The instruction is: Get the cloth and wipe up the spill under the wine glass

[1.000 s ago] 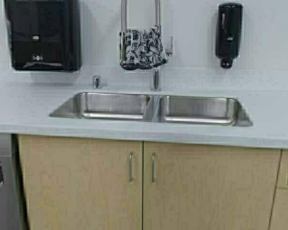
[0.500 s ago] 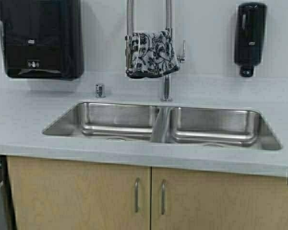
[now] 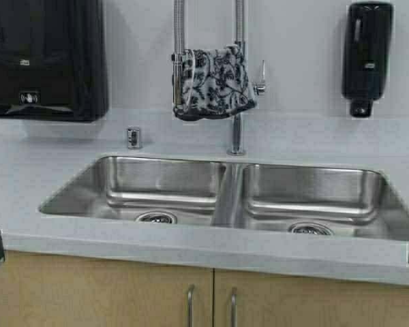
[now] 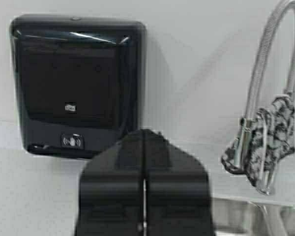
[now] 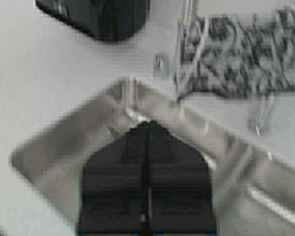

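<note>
Cloth (image 3: 215, 82) drapes over the faucet (image 3: 237, 129); left tool (image 4: 143, 147) and right tool (image 5: 148, 142) closed, empty

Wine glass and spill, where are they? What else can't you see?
- Wine glass and spill: in no view; outside every frame.
- Cloth: its back side is hidden, draped over the faucet in the high view.
- Both arms: cut off at the high view's edges; only closed jaws show in the wrist views.

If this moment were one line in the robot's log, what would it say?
cloth: draped on faucet above sink | left gripper: shut, empty | right gripper: shut, empty | wine glass: not in view | step: cloth not yet grasped
</note>
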Motion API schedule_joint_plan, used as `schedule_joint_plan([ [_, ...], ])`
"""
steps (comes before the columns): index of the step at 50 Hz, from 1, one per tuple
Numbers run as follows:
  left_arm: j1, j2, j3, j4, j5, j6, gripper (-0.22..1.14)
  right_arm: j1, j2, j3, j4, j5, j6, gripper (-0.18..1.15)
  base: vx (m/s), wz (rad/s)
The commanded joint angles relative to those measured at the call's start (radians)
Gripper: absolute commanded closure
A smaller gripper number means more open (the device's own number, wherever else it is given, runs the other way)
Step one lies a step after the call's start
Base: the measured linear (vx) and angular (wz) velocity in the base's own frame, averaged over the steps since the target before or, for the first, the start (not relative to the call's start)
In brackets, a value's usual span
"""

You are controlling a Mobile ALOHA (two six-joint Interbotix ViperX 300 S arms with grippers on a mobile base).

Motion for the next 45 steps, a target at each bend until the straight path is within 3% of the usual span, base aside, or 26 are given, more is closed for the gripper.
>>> schedule_joint_plan([
  [1, 0.000, -0.003, -0.011, -0.002, -0.003, 0.000, 0.90, 0.002, 0.092, -0.054, 0.000, -0.092, 0.000, 0.90, 0.18, 0.10],
  [11, 0.000, 0.003, -0.011, -0.002, -0.003, 0.002, 0.89, -0.002, 0.230, -0.075, 0.006, -0.158, -0.002, 0.77, 0.16, 0.11],
  [33, 0.000, -0.003, -0.008, -0.002, -0.005, 0.002, 0.90, -0.043, 0.517, -0.147, 0.028, -0.307, 0.025, 0.05, 0.10, 0.07],
  [45, 0.000, -0.003, -0.008, -0.003, -0.003, 0.005, 0.90, -0.061, 0.627, -0.241, 0.043, -0.351, 0.052, 0.01, 0.05, 0.03],
])
